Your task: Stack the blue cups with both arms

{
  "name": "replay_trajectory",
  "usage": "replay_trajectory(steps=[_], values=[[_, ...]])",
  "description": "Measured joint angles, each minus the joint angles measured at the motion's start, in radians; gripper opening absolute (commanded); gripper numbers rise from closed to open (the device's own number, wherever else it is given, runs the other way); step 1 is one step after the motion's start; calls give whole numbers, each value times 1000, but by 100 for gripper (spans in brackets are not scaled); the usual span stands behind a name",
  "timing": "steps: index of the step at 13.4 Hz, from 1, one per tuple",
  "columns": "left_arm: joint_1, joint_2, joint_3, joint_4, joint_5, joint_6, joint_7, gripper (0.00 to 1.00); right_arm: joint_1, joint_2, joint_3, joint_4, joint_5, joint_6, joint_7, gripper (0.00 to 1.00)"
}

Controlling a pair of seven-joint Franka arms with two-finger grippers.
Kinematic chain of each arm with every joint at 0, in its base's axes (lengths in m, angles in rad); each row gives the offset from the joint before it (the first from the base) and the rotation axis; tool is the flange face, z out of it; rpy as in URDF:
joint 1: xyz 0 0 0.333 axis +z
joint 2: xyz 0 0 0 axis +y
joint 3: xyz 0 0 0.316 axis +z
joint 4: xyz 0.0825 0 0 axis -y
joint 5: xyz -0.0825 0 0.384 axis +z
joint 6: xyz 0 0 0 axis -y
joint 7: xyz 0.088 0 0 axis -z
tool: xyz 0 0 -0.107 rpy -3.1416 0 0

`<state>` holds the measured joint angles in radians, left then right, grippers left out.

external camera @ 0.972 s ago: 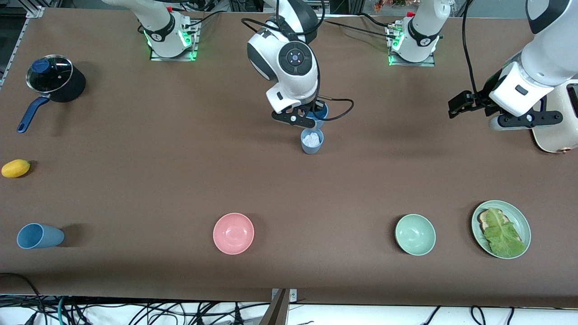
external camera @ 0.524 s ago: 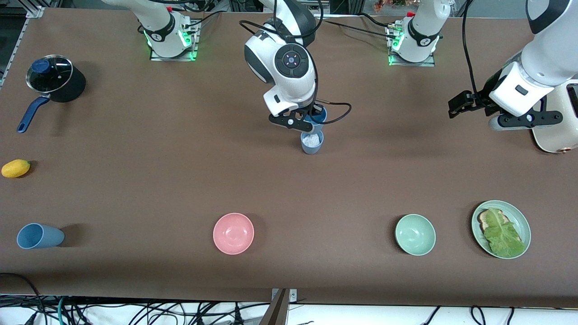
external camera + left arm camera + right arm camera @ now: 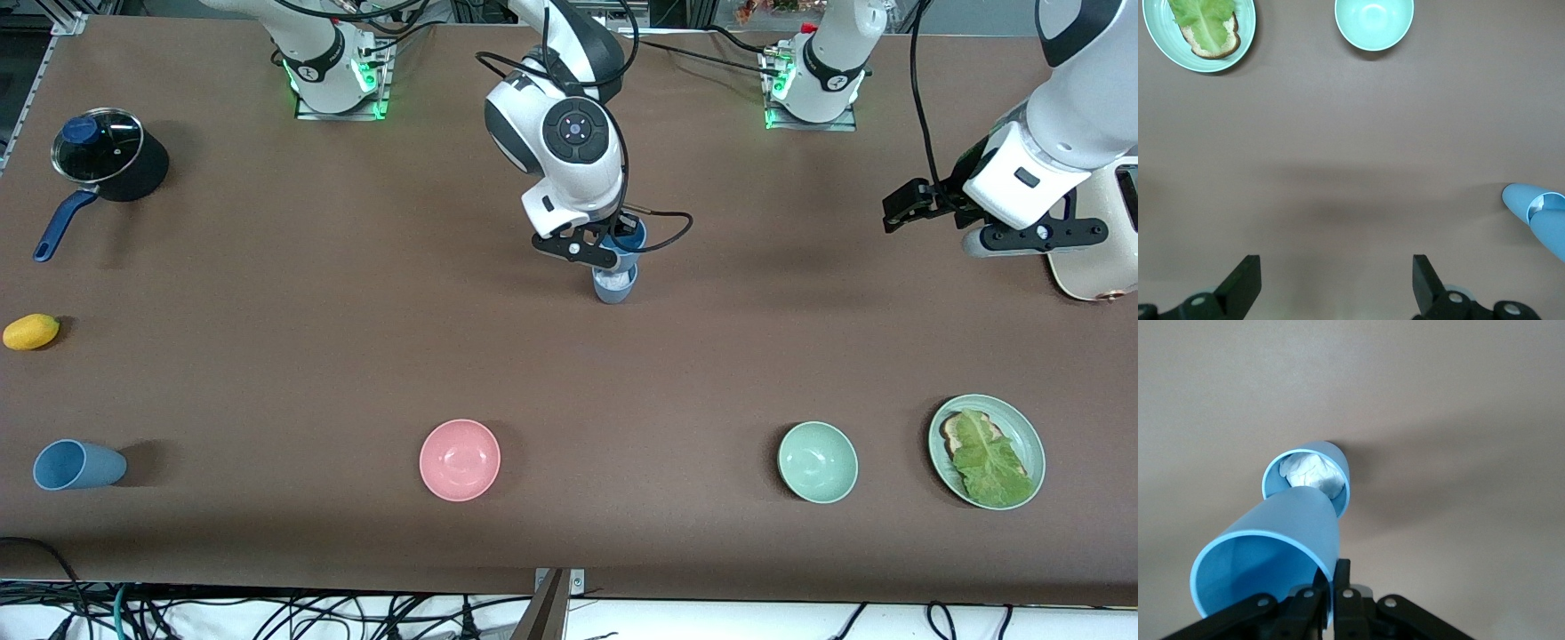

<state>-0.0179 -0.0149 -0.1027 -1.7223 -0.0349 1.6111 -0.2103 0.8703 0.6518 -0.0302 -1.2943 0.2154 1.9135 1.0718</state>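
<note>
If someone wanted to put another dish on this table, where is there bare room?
Bare room: between the pink bowl and green bowl, and between the lemon and the standing cup. Crowded: there, where the right gripper lowers a held cup.

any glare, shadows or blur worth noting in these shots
Front view: green base lights glow on the table, and the lying blue cup casts a soft shadow. Right wrist view: the held cup looms large and slightly soft over the standing cup. Left wrist view: faint shadow bands cross the table.
</note>
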Motion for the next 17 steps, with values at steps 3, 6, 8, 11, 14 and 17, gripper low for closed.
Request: replay_trajectory(steps=[3,6,8,11,14,17], values=[[0,0,0,0,0,0,0,100,-2,5,-18,0,0,0,-16,0],[0,0,0,0,0,0,0,100,-2,10,-21,1,0,1,-19,0],[0,0,0,0,0,0,0,100,-2,11,-21,1,0,2,-19,23],[0,0,0,0,0,0,0,100,-2,11,-23,2,0,5,-19,62],[0,0,0,0,0,0,0,100,-4,11,-35,20,3,7,-19,82],[0,0,0,0,0,0,0,100,-26,6,-46,50,7,8,-25,100]])
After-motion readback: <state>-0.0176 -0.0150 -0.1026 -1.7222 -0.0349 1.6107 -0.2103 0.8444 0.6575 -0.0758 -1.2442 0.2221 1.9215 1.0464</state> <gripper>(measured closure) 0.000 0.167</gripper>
